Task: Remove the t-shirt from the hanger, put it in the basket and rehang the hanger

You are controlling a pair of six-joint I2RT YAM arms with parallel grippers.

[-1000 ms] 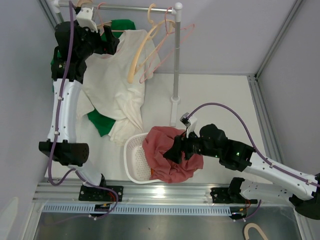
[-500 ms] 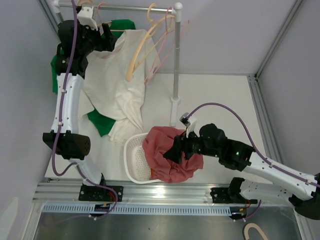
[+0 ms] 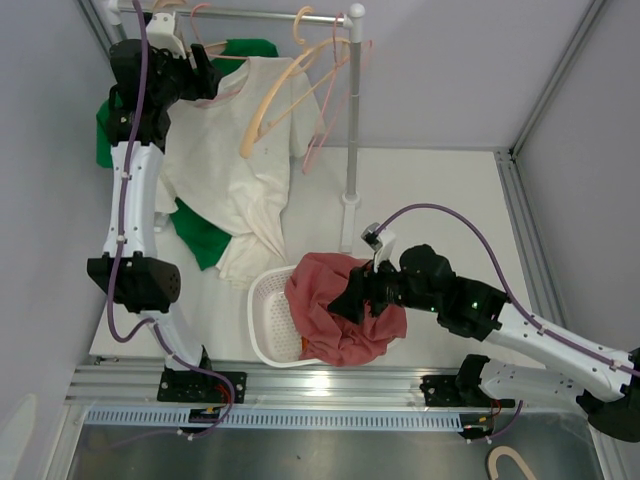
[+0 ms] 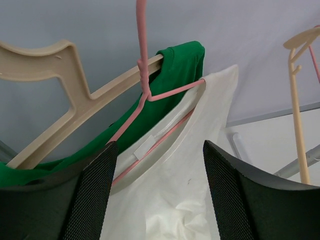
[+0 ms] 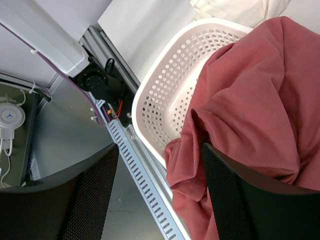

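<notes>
Left tool (image 4: 159,144) open by white t-shirt (image 4: 200,165) on hanger (image 4: 141,40), right tool (image 5: 160,145) open over red cloth (image 5: 250,100).

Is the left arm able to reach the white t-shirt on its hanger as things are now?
Probably yes. The left gripper is open and faces the white t-shirt near its collar, with the pink hanger just ahead. Nothing seems to block it; the green shirt hangs behind.

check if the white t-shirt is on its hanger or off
On: the white t-shirt hangs from the pink hanger, whose arm runs inside its collar.
</notes>
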